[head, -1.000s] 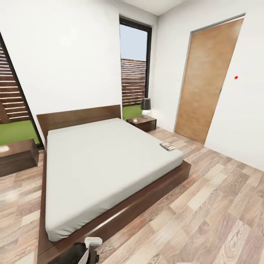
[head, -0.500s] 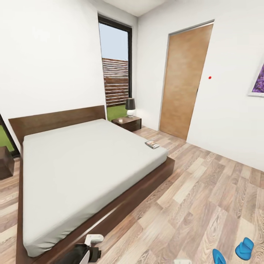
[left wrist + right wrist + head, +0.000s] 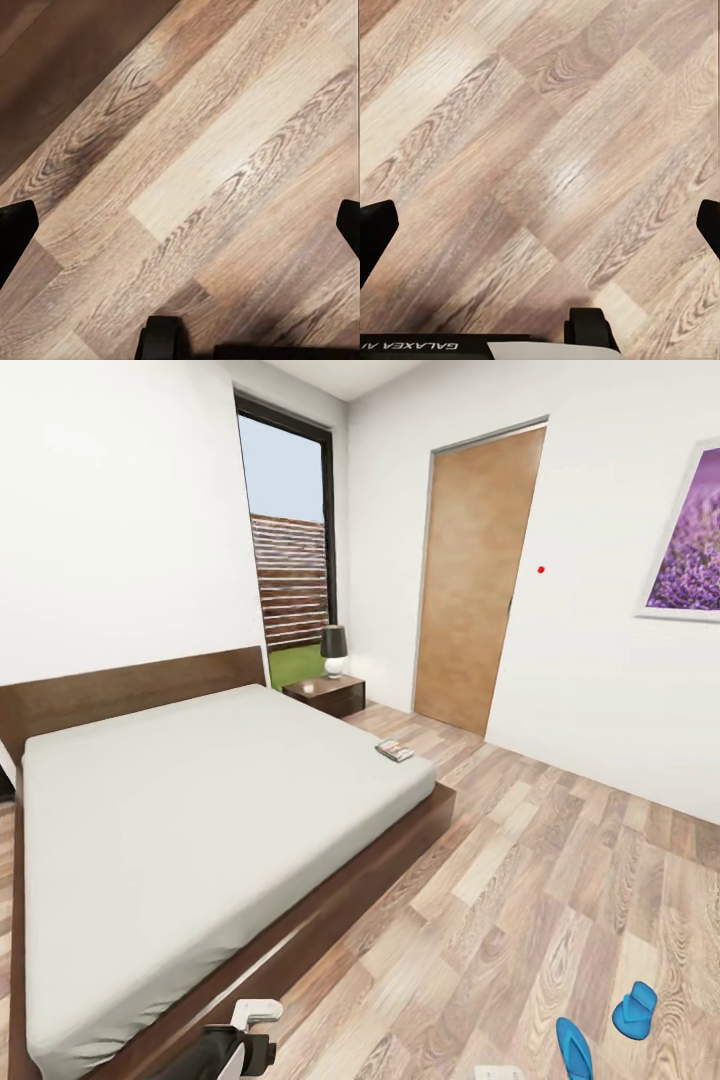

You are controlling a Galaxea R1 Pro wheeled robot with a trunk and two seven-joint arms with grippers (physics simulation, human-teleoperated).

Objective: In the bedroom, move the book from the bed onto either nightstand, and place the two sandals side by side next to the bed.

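**Turning to Face the Sandals**

Hanging above the wood floor (image 3: pixel 225 150), the left gripper (image 3: pixel 180 225) has its jaws wide apart and holds nothing. The right gripper (image 3: pixel 540 225) is the same, spread open over bare planks.

The camera has swung to the right since a moment ago. The bed (image 3: pixel 200 810) now sits further left in the head view, and a purple picture (image 3: pixel 690 535) on the wall shows more.

The book (image 3: pixel 395 751) lies flat on the bed's far corner, near the door (image 3: pixel 475 580). Its long side runs toward the nightstand (image 3: pixel 325 693) beside the bed.

The two sandals (image 3: pixel 605 1025) lie on the floor, well away from the bed. They are apart and point different ways.

The left arm (image 3: pixel 235 1045) shows low, by the bed's foot.
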